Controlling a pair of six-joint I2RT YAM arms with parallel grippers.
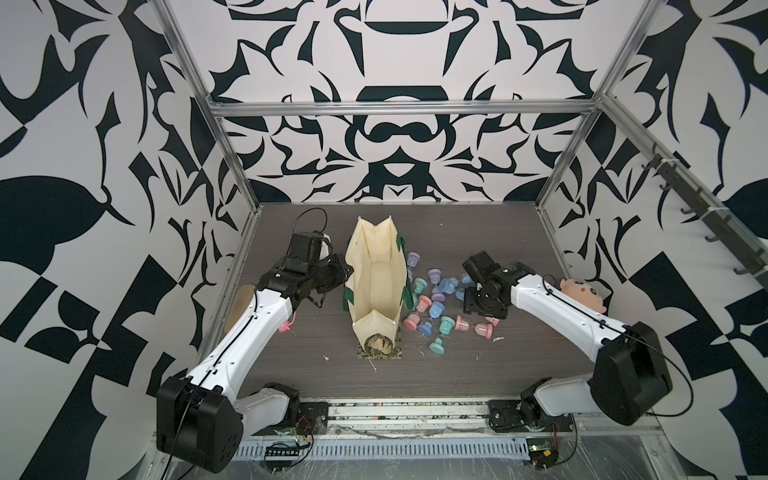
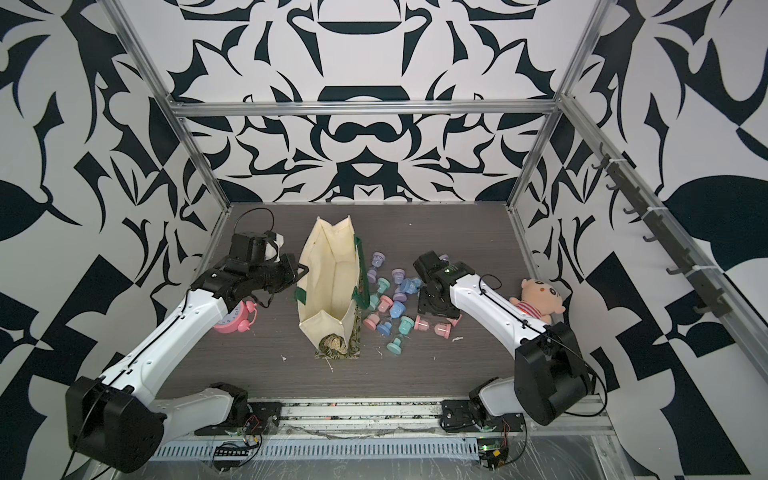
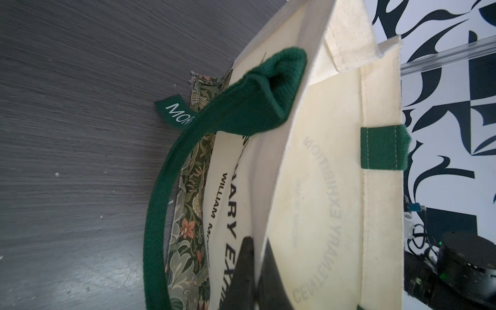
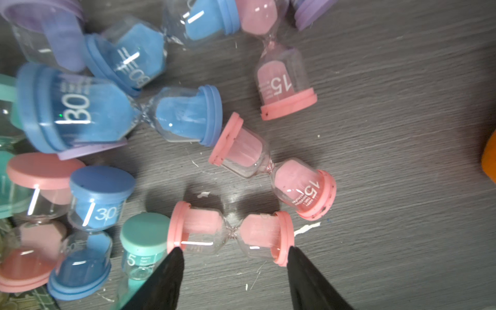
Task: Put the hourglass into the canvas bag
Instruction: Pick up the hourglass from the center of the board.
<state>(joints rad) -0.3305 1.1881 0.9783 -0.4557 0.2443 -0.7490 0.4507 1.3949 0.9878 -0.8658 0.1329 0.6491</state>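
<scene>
Just over the dark grey wood-grain tabletop, the right gripper hung with its black fingers well apart, holding nothing. The step in hand looked to be the grasp. It would go best if the tips dropped squarely outside both end caps and closed along the length, pressing on the caps rather than the thin glass neck. A skewed squeeze could make the round body roll or pivot out.

The small pink-capped glass hourglass lay on its side crosswise just past those tips, one cap by each finger. Whether either finger touched it could not be told. A teal-capped hourglass stood just beside one finger and could be nudged.

Farther off, past the other pastel hourglasses, the large cream canvas bag with dark green handles stood upright, mouth open. At its far wall the left gripper was pinched closed on the cloth rim, seemingly holding the mouth open for the drop.
</scene>
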